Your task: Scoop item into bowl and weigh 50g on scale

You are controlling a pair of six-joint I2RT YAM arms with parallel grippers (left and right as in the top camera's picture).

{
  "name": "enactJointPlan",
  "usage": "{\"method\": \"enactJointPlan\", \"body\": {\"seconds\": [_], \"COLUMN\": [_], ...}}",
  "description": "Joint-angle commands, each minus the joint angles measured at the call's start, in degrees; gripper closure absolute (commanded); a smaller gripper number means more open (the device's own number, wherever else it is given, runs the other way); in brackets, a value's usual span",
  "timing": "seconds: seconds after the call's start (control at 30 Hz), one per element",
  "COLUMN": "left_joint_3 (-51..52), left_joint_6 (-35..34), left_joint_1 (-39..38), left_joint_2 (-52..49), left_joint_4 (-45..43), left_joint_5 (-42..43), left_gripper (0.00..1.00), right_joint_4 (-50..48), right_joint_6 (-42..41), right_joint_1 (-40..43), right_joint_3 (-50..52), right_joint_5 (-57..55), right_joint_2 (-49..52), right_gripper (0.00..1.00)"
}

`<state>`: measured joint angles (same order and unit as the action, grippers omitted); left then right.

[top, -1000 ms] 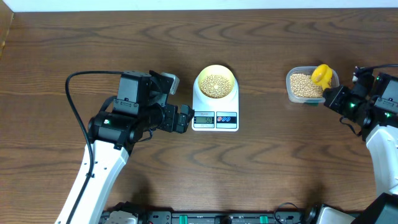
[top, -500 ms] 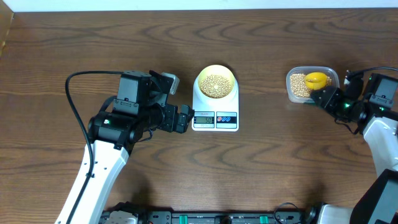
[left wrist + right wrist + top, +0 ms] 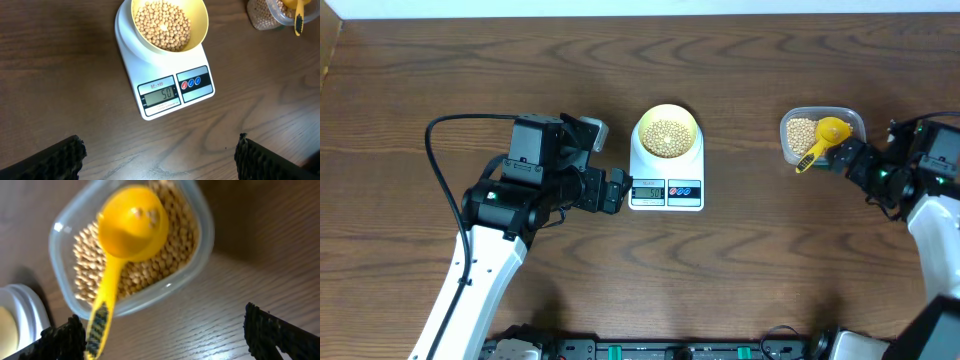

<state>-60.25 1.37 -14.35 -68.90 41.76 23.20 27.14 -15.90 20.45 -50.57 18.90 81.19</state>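
Finds the left gripper (image 3: pixel 617 191) just left of the scale (image 3: pixel 666 172), fingers spread wide, holding nothing; judges it parked there to keep the display (image 3: pixel 159 94) in view. Reads 50 there. Finds the bowl (image 3: pixel 200 20) seated on the scale's platform, beans (image 3: pixel 162 25) heaped inside, so their weight registers. Further right, notes the tub (image 3: pixel 784 136) of spare beans, the scoop (image 3: pixel 833 129) lying in it, handle over the rim, probably set down as finished. Finds the right gripper (image 3: pixel 853 158) near that handle, fingers wide apart, gripping nothing. Counts two grippers, one scale, one bowl, one tub, one scoop; beans beyond counting.
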Motion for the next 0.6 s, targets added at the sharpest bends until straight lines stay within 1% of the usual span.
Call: {"method": "enactJointPlan", "body": {"seconds": [0.0, 0.13, 0.23, 0.3, 0.4, 0.47, 0.57], "left_joint_3": [-0.1, -0.1, -0.1, -0.1, -0.1, -0.1, -0.1], "left_joint_6": [0.5, 0.5, 0.5, 0.5, 0.5, 0.5, 0.5], "left_joint_1": [0.2, 0.2, 0.2, 0.2, 0.2, 0.2, 0.2], "left_joint_2": [0.0, 0.0, 0.0, 0.0, 0.0, 0.0, 0.0], "left_joint_4": [0.0, 0.0, 0.0, 0.0, 0.0, 0.0, 0.0], "left_joint_5": [-0.3, -0.3, -0.3, -0.3, -0.3, -0.3, -0.3], "left_gripper": [0.02, 0.02, 0.02, 0.02, 0.02, 0.02, 0.02], "right_joint_4": [-0.5, -0.6, 1.2, 3.3, 8.0, 10.1, 10.6], "right_joint_6": [1.0, 2.7, 7.0, 7.3, 11.0, 14.1, 15.8], "right_joint_1": [0.3, 0.3, 0.3, 0.3, 0.2, 0.2, 0.2], "right_joint_3": [-0.3, -0.3, -0.3, -0.3, -0.3, -0.3, -0.3], "right_joint_5": [-0.4, 0.4, 2.8, 2.7, 2.7, 2.4, 2.1], "right_joint_2": [-5.0, -11.7, -17.5, -21.0, -27.4, -30.1, -32.3], "right_gripper": [0.01, 0.01, 0.01, 0.01, 0.01, 0.01, 0.01]}}
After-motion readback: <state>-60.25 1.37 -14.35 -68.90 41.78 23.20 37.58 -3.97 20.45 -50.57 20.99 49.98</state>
